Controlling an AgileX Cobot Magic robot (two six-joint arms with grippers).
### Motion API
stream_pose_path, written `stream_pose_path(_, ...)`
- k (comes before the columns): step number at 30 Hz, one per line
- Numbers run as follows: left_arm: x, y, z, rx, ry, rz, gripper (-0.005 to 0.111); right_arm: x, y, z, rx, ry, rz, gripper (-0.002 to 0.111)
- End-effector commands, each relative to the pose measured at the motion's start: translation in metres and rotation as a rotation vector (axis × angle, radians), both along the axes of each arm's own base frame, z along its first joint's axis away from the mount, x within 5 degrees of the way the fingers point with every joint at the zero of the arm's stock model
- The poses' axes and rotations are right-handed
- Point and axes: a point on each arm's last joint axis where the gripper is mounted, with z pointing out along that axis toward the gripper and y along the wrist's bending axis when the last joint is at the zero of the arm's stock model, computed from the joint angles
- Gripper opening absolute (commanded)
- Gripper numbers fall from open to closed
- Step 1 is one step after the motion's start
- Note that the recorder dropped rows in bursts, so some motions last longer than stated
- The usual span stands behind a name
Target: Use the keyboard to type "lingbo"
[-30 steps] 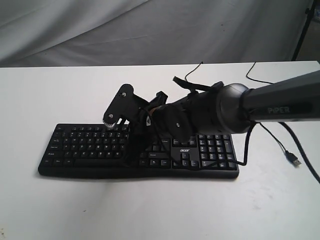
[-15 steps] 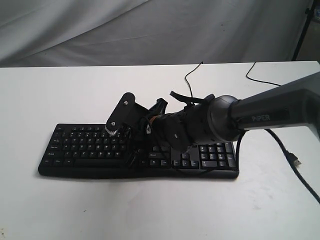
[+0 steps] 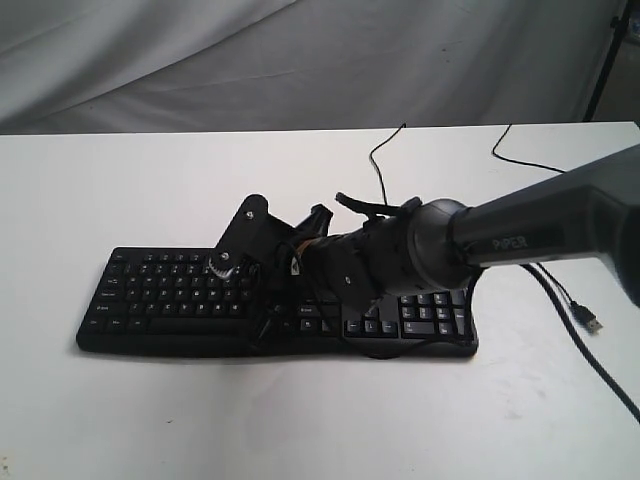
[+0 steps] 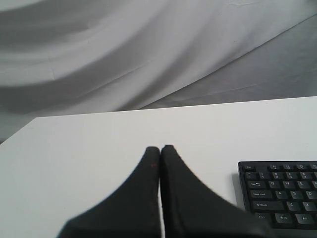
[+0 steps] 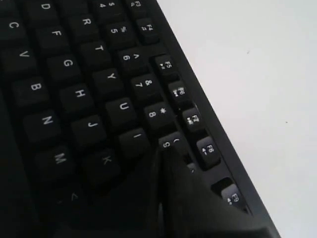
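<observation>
The black keyboard [image 3: 160, 300] lies flat on the white table, its long side facing the exterior camera. My right gripper [image 3: 263, 274] reaches across from the right and is shut, with its tips low over the upper key rows left of the middle. In the right wrist view the right gripper [image 5: 166, 149] has its closed tips on the keyboard [image 5: 74, 89], right beside the I key [image 5: 134, 141] and the 9 key [image 5: 171, 142]; the key under the tips is hidden. My left gripper [image 4: 160, 148] is shut and empty above bare table, with the keyboard's end [image 4: 282, 193] off to one side.
Thin black cables [image 3: 385, 150] run over the table behind the keyboard, and a USB plug [image 3: 590, 322] lies at the right. A grey cloth backdrop [image 3: 300, 60] hangs behind the table. A dark stand leg [image 3: 603, 65] shows at the top right.
My right gripper has come down from above the keyboard onto the upper key rows, and the right arm has sunk lower over the keyboard's right half.
</observation>
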Motion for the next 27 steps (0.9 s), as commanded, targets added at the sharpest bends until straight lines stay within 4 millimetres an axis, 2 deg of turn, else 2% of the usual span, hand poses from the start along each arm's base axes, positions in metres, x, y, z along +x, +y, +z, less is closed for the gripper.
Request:
stream_pose_path(1,0.000,0.000,-0.002,-0.004,0.004,-0.004,0.001,-0.001,0.000,0.000,0.008,0.004,-0.009,0.000)
stream_pose_path(4,0.000,0.000,-0.002,-0.004,0.004,-0.004,0.001,-0.001,0.000,0.010,0.016,-0.010,-0.008,0.000)
stream_pose_path(9,0.000,0.000,-0.002,-0.004,0.004,-0.004,0.001,-0.006,-0.001,0.046,0.032,-0.028,-0.002,0.000)
stream_pose_path(14,0.000,0.000,-0.002,-0.004,0.004,-0.004,0.001,-0.028,-0.012,0.086,0.061,-0.074,-0.003,0.000)
stream_pose_path(17,0.000,0.000,-0.002,-0.004,0.004,-0.004,0.001,-0.053,-0.025,0.107,0.086,-0.104,-0.013,0.000)
stream_pose_path(25,0.000,0.000,-0.002,-0.004,0.004,-0.004,0.001,-0.155,-0.077,0.162,0.181,-0.211,-0.034,0.000)
stream_pose_path(27,0.000,0.000,-0.002,-0.004,0.004,-0.004,0.001,-0.175,-0.087,0.174,0.208,-0.263,-0.032,0.000)
